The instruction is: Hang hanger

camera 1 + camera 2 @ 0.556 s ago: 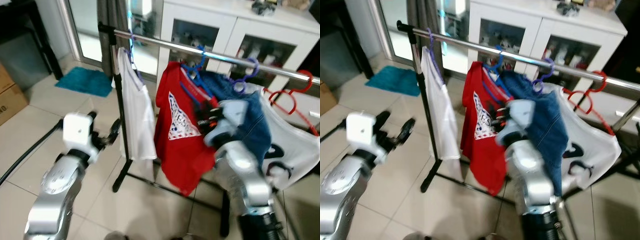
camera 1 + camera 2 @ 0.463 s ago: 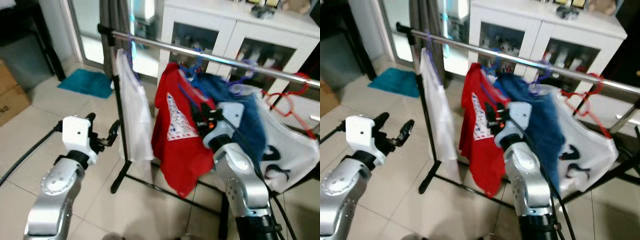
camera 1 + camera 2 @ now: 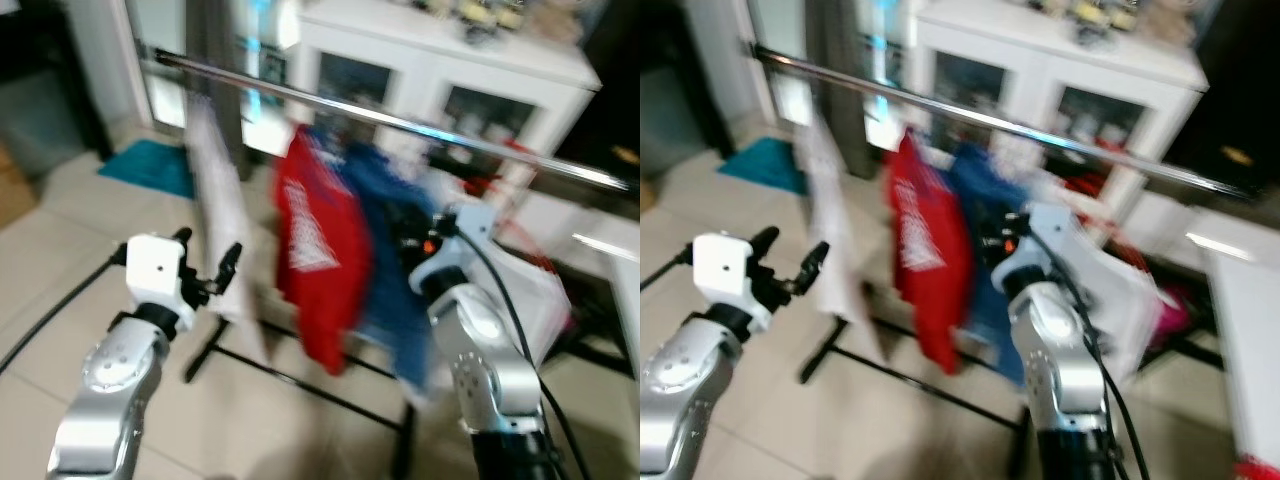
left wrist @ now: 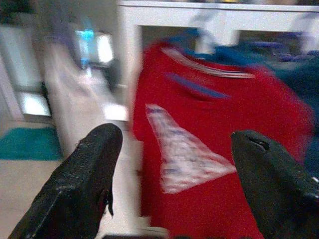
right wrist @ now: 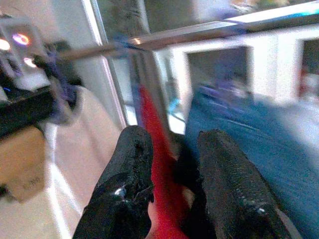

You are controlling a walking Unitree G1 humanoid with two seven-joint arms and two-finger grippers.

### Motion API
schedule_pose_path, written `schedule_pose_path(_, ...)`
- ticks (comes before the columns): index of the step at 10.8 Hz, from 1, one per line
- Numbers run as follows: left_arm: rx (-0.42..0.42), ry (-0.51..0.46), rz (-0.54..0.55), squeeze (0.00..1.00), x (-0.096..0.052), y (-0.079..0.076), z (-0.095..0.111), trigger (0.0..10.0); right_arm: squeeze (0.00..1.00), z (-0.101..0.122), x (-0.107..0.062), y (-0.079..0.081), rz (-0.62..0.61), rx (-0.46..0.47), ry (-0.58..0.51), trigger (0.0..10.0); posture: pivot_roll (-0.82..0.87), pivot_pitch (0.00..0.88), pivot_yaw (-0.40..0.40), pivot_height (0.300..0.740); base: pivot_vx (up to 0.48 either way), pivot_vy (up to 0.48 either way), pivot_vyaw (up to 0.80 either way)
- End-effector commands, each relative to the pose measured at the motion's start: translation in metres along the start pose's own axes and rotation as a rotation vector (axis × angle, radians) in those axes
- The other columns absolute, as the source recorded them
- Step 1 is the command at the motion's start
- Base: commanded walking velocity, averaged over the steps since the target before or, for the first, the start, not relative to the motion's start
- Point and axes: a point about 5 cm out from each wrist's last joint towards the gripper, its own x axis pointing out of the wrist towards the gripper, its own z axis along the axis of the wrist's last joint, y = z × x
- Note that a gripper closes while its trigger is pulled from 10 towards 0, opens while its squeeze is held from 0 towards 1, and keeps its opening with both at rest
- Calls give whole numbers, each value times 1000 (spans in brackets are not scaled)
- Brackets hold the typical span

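Observation:
A steel rail [image 3: 400, 122] carries a white shirt [image 3: 215, 200], a red shirt [image 3: 310, 250], blue denim [image 3: 375, 230] and a white printed garment [image 3: 530, 290], all blurred. The hangers cannot be made out. My right gripper [image 3: 410, 240] is raised in front of the blue denim, just right of the red shirt. In the right wrist view the right gripper [image 5: 172, 164] points at the red shirt's edge [image 5: 149, 119] and the rail [image 5: 164, 40]. My left gripper [image 3: 210, 262] is open and empty beside the white shirt, and the left gripper [image 4: 169, 184] faces the red shirt [image 4: 209, 129].
The rack's black foot bars [image 3: 300, 385] run across the tiled floor under the clothes. A white cabinet [image 3: 450, 70] stands behind the rail. A teal mat [image 3: 140, 165] lies at the far left. A black cable [image 3: 50, 310] trails by my left arm.
The whole picture has slid left and blurred, so the camera has swung right. My right gripper now stands before the blue denim rather than at the red shirt's edge. The left gripper stays open.

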Motion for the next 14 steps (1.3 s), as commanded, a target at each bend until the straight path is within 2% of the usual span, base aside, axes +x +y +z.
schedule_pose_path(1, 17, -10, 8, 0, 2, 3, 5, 10000, 0, 5, 1, 1, -4, -11, -19, 10000, 30, 0, -54, 740, 0, 0, 0)
schedule_pose_path(4, 23, -43, -7, 0, 5, 6, 9, 10000, 0, -1, -4, -3, -48, -42, 9, 10000, 26, 0, -51, 740, 0, 0, 0)
schedule_pose_path(5, 15, -45, -11, 0, 5, 5, 10, 10000, 0, -3, -7, -5, -60, -53, 17, 10000, 26, 0, -51, 740, 262, 0, 800)
schedule_pose_path(7, 11, -41, -41, 0, 2, 3, 10, 10000, 0, -5, -7, 7, 15, -50, 24, 10000, 37, 0, -49, 740, 304, 0, 400)
schedule_pose_path(8, 3, -41, -45, 0, 1, 4, 9, 10000, 0, -6, -8, 12, 53, -88, 32, 10000, 36, 0, -50, 740, 334, 0, 0)
schedule_pose_path(10, -4, -47, -59, 0, 2, 1, 10, 10000, 0, -8, -8, 12, 66, -135, 47, 10000, 37, 0, -53, 740, 364, 0, 400)
schedule_pose_path(12, 3, -41, -83, 0, 2, -1, 9, 10000, 0, -3, -8, 11, 58, -79, 18, 10000, 34, 0, -53, 740, 362, 0, 244)
schedule_pose_path(13, 5, -39, -94, 0, 2, -1, 9, 10000, 0, -2, -8, 12, 64, -94, 19, 10000, 33, 0, -53, 740, 352, 0, 0)
schedule_pose_path(14, -4, -37, -160, 0, 2, -6, 9, 10000, 0, 2, -8, 15, 80, -110, 13, 10000, 26, 0, -53, 740, 0, 0, 0)
